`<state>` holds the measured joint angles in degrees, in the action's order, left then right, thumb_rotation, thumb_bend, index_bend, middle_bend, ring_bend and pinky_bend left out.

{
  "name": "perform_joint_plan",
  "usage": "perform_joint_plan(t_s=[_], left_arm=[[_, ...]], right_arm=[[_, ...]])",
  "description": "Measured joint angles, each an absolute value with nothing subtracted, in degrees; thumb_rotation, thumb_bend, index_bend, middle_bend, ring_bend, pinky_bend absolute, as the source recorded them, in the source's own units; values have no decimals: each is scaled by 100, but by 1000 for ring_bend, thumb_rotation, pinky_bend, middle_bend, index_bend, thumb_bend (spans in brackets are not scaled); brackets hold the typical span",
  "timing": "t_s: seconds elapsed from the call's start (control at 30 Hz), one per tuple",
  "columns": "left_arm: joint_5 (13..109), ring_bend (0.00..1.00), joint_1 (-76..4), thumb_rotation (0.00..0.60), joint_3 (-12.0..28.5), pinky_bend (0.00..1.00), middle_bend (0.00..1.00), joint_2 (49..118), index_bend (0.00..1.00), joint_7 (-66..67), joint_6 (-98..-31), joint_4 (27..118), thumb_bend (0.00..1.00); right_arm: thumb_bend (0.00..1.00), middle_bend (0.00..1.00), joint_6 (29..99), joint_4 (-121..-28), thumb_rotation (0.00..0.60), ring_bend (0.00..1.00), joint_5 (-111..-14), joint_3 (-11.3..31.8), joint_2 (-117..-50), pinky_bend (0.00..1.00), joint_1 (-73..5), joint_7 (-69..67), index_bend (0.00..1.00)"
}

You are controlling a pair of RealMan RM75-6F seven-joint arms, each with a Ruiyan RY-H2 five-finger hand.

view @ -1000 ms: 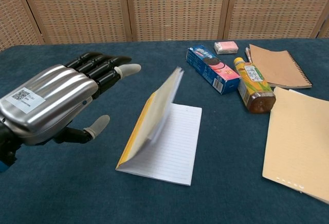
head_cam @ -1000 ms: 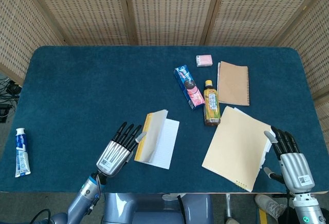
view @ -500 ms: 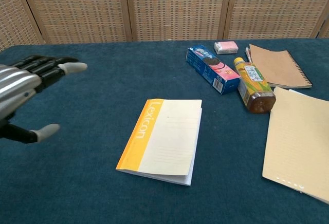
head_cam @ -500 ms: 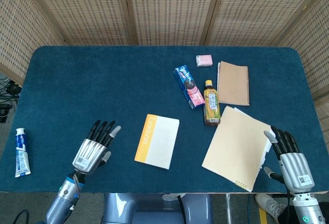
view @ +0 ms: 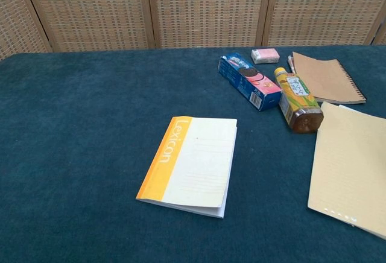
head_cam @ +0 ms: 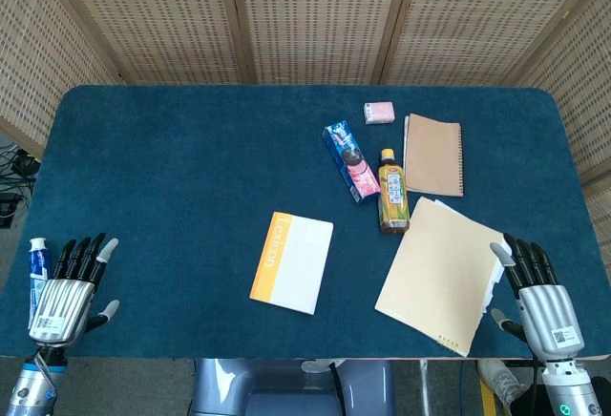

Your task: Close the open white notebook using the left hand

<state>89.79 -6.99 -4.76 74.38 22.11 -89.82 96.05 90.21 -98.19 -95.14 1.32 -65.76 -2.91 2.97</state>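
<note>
The white notebook [head_cam: 292, 262] [view: 190, 166] with an orange spine strip lies closed and flat on the blue table, near the front middle. My left hand [head_cam: 65, 297] hovers at the front left corner of the table, far left of the notebook, fingers spread and holding nothing; the chest view does not show it. My right hand [head_cam: 542, 297] sits at the front right edge, fingers apart and empty, beside the tan folder.
A tan folder [head_cam: 440, 271] [view: 351, 169] lies right of the notebook. Behind it are a bottle [head_cam: 391, 190] lying down, a blue snack box [head_cam: 350, 161], a brown spiral notebook [head_cam: 434, 154] and a pink eraser [head_cam: 379, 112]. A toothpaste tube [head_cam: 38, 279] lies beside my left hand.
The notebook's cover fell shut a second ago and now lies flat. My left hand has pulled away left and back to the table's front left corner. The right hand stayed put.
</note>
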Motion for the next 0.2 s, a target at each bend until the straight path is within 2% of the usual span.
perform_joint_plan(t_s=[0.2], left_arm=[[9002,0,-519,600,-373,0,0,7271,0,1862,-9226,9506,15]], right_arm=[[89,0,8965,-9813,600,0,-9504,128,-6595,0,-310,328,23]])
